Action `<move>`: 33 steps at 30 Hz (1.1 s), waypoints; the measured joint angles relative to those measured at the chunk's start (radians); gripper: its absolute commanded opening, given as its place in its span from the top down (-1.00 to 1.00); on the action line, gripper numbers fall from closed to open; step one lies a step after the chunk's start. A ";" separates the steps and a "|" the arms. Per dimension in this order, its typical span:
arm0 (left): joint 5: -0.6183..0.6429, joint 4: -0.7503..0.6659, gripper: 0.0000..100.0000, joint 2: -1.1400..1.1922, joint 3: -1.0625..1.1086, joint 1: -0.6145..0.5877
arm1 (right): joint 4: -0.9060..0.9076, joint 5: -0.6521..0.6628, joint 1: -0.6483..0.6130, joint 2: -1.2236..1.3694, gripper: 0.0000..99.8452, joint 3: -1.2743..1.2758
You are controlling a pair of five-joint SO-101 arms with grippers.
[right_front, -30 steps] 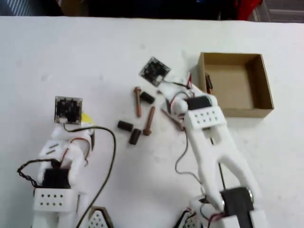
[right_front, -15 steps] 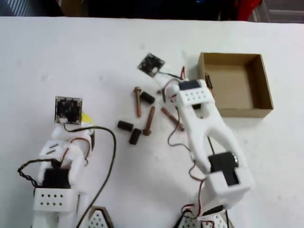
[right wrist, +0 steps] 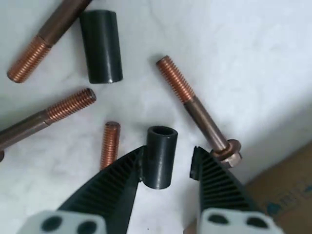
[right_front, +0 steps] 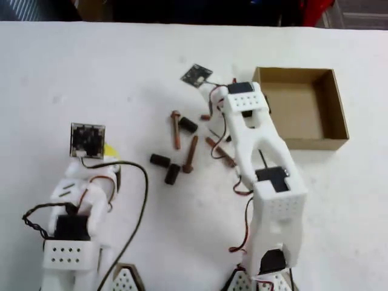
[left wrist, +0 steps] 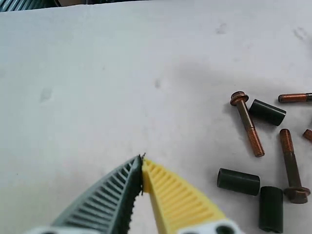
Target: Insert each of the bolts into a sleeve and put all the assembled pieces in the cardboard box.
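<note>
Copper bolts (right_front: 176,129) (right_front: 190,153) (right_front: 219,151) and black sleeves (right_front: 187,125) (right_front: 159,160) (right_front: 172,174) lie scattered on the white table, left of the cardboard box (right_front: 294,143). My right gripper (right wrist: 169,158) is open low over the table, with a black sleeve (right wrist: 160,156) standing between its fingers. One finger touches the sleeve and a gap shows at the other. A bolt (right wrist: 197,109) lies just beside it. My left gripper (left wrist: 142,161) is shut and holds nothing, over bare table well left of the parts.
The right arm (right_front: 245,112) stretches from the table's near edge to just left of the box, whose corner (right wrist: 287,195) shows close to the right gripper. The left arm (right_front: 79,194) sits at the near left. More bolts (left wrist: 247,124) and sleeves (left wrist: 238,181) lie right of the left gripper.
The right arm has stretched away from the near edge, carrying its wrist farther across the table beside the box's left wall. The left arm and the loose parts have not moved.
</note>
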 measured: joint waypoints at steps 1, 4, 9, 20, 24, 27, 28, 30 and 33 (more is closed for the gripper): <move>0.000 0.000 0.95 0.000 0.000 0.000 | 0.009 0.000 0.003 0.008 0.80 -0.002; 0.000 0.000 0.95 0.000 0.000 0.000 | 0.026 0.000 0.002 0.014 0.83 -0.003; 0.000 0.000 0.95 0.000 0.000 0.000 | 0.026 0.000 0.002 0.015 0.83 -0.005; 0.000 0.000 0.95 0.000 0.000 0.000 | -0.006 0.000 0.005 0.086 0.83 -0.009; 0.000 0.000 0.95 0.000 0.000 0.000 | -0.006 0.000 0.005 0.098 0.84 -0.014; 0.000 0.000 0.95 0.000 0.000 0.000 | -0.006 0.000 0.005 0.104 0.96 -0.018; 0.000 0.000 0.95 0.000 0.000 0.000 | -0.006 0.000 0.005 0.104 0.97 -0.020; 0.000 0.000 0.95 0.000 0.000 0.000 | -0.006 0.000 0.005 0.106 0.96 -0.026; 0.000 0.000 0.95 0.000 0.000 0.000 | 0.002 0.000 0.005 0.094 0.97 -0.031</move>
